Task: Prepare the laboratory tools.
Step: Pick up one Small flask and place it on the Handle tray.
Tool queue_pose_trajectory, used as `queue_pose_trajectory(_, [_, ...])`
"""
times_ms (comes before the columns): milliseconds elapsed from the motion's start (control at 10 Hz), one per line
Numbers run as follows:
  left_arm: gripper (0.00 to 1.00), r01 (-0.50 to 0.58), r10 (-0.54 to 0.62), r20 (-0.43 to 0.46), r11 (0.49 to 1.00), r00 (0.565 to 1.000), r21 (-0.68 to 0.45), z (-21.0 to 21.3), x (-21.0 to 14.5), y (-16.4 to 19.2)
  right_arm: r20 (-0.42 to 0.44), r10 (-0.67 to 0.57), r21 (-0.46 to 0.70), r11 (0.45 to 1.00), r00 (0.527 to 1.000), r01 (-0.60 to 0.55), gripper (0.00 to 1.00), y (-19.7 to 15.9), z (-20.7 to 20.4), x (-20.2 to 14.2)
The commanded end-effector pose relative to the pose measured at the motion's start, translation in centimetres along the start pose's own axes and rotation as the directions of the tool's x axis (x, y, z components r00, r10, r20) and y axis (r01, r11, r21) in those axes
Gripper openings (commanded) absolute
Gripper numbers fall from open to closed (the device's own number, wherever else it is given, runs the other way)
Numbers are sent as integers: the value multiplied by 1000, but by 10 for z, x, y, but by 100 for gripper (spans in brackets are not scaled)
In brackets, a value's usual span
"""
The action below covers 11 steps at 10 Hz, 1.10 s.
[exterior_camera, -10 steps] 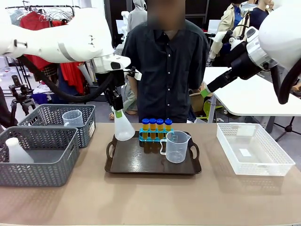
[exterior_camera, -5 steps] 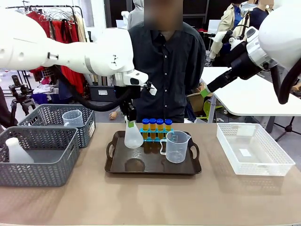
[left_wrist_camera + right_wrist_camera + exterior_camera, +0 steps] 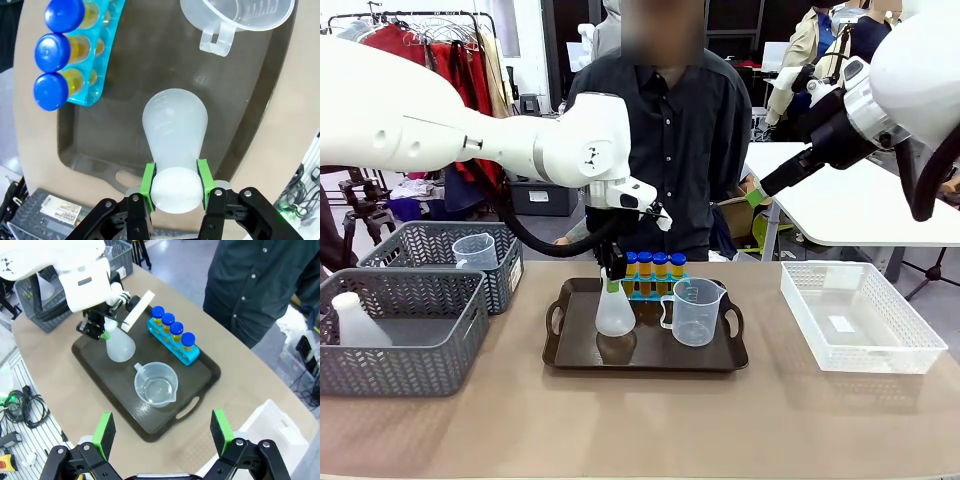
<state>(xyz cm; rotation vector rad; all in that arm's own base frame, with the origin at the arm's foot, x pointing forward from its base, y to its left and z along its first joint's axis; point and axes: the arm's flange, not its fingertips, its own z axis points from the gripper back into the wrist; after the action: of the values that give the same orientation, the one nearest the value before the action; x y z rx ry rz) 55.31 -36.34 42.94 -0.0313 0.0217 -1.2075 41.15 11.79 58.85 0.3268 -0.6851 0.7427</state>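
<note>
My left gripper [image 3: 612,284] [image 3: 175,181] is shut on the neck of the translucent white conical flask [image 3: 615,316] [image 3: 175,124] [image 3: 120,347], holding it upright just over the dark brown tray [image 3: 582,352]. Whether its base touches the tray I cannot tell. Right of it on the tray stand the clear handled beaker [image 3: 696,311] [image 3: 237,17] [image 3: 156,383] and, behind, the blue rack [image 3: 650,291] [image 3: 172,346] with blue-capped amber tubes [image 3: 653,266] [image 3: 52,52]. My right gripper [image 3: 162,431] hangs open high above the table; its green-padded fingers [image 3: 754,197] show at upper right in the front view.
Two grey mesh baskets [image 3: 380,360] at the left hold another beaker [image 3: 474,250] and a white flask [image 3: 355,322]. A white mesh basket [image 3: 860,345] sits at the right. A person [image 3: 665,140] stands at the far edge behind the tray.
My left arm has carried the flask rightward and down, from higher up over the tray's left part to a spot over the tray next to the beaker. The right arm has not moved.
</note>
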Motion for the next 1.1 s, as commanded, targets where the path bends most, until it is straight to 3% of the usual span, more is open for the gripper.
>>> queue_pose_trajectory(0, [0,2,-2,-42,1000,999,7,0,6,5,10,-8,12,1000,1000,7,100,1,0,1])
queue_pose_trajectory(300, [0,16,-17,-59,1000,998,-10,-8,9,8,10,-8,12,1000,1000,7,100,1,0,1])
queue_pose_trajectory(400, [10,16,-17,-59,1000,998,-19,-8,10,7,10,-8,12,1000,1000,7,100,1,0,1])
queue_pose_trajectory(800, [87,20,-22,-50,999,999,-32,-5,8,9,10,-8,12,1000,1000,7,100,1,0,1])
queue_pose_trajectory(900, [100,19,-21,-46,999,999,-37,-5,8,9,10,-8,12,1000,1000,7,100,1,0,1])
queue_pose_trajectory(1000, [100,17,-18,-43,999,999,-37,-4,7,10,10,-8,12,1000,1000,7,100,1,0,1])
